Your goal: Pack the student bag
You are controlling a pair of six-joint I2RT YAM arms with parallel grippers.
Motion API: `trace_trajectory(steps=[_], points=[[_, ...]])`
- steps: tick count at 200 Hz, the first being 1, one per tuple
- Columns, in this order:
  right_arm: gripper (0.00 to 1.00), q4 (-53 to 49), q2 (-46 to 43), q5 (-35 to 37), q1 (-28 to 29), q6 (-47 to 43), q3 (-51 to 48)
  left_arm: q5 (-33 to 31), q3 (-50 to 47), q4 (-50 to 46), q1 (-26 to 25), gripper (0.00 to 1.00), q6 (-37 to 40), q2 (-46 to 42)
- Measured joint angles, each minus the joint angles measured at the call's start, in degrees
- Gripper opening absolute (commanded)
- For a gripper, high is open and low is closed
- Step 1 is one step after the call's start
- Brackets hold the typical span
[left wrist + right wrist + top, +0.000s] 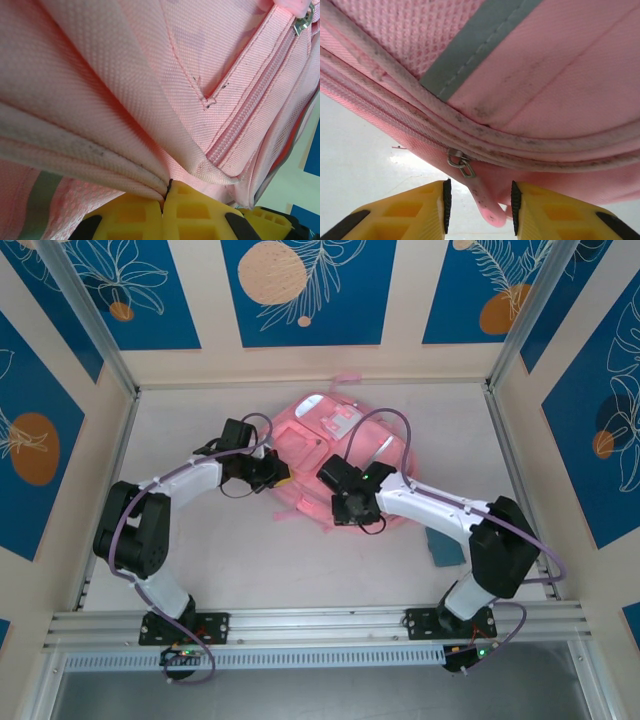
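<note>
A pink bag (310, 440) lies flat at the far middle of the tabletop (250, 560). Its long axis runs near to far, with the top handle pointing at the far edge. The left gripper (278, 477) is clamped on a fabric fold at the bag's left side. The right gripper (352, 512) sits at the bag's near edge, jaws apart, with the zipper pull (485, 200) between them.

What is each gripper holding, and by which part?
Left gripper is shut on the student bag, pinching a folded seam edge. Right gripper is open, holding nothing; the zipper pull tab hangs between its fingers.
</note>
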Motion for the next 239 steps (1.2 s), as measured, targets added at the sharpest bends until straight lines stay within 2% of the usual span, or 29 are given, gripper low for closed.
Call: trace_trajectory(steps=[31, 85, 133, 152, 213, 239], points=[[0.33, 0.3, 1.4, -1.9, 0.0, -1.1, 0.0, 0.0, 0.0, 0.0, 0.0, 0.00, 0.0, 0.0], [0.14, -0.2, 3.4, -2.2, 0.1, -1.8, 0.4, 0.0, 0.0, 0.0, 0.0, 0.00, 0.0, 0.0], [0.06, -1.0, 3.7, -1.7, 0.8, -1.4, 1.3, 0.0, 0.0, 0.0, 0.0, 0.00, 0.0, 0.0], [0.00, -1.4, 3.7, -1.2, 1.2, -1.4, 1.6, 0.0, 0.0, 0.0, 0.0, 0.00, 0.0, 0.0], [0.00, -13.2, 4.8, 4.0, 3.1, 3.9, 12.4, -0.9, 0.0, -0.9, 1.3, 0.00, 0.9, -0.2], [0.00, -17.6, 4.3, 6.0, 2.9, 7.0, 13.0, -0.2, 0.0, -1.0, 2.6, 0.00, 1.2, -0.9]])
